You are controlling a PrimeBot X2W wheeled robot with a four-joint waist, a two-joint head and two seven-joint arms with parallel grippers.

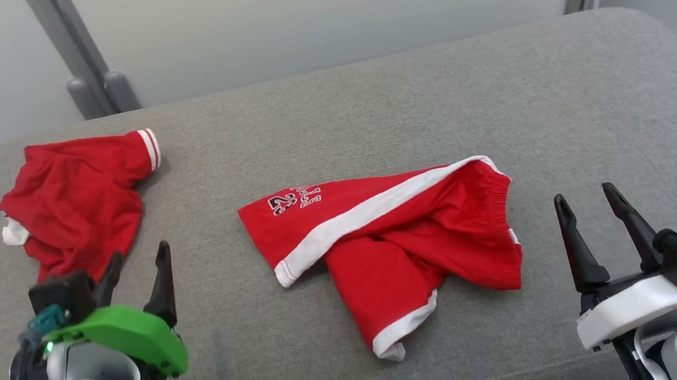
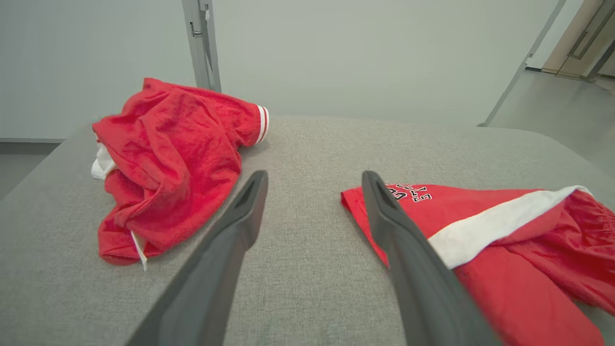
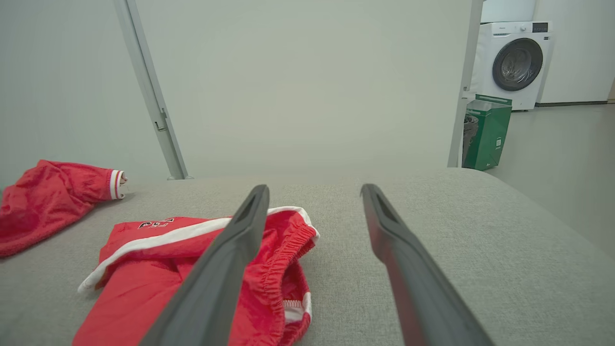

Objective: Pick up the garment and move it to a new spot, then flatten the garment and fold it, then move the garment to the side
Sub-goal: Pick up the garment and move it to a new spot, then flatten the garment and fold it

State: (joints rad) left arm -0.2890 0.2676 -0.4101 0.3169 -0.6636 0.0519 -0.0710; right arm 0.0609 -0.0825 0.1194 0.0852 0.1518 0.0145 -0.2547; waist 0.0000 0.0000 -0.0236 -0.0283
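The garment (image 1: 397, 241), a pair of red shorts with a white side stripe and a printed "23", lies rumpled and partly doubled over in the middle of the grey padded surface (image 1: 368, 114). My left gripper (image 1: 139, 252) hovers open at the lower left, well left of the shorts. In the left wrist view its fingers (image 2: 314, 177) frame bare fabric, with the shorts (image 2: 504, 240) to the right. My right gripper (image 1: 583, 193) stands open at the lower right, just right of the waistband. The right wrist view has the shorts (image 3: 144, 278) under and left of its open gripper (image 3: 314, 188).
A second red garment (image 1: 78, 198), crumpled, with white-striped cuffs, lies at the far left of the surface, just beyond my left gripper. A pale wall panel with grey posts (image 1: 96, 84) stands behind. A washing machine (image 3: 516, 62) and a green bin (image 3: 487, 132) stand off to the right.
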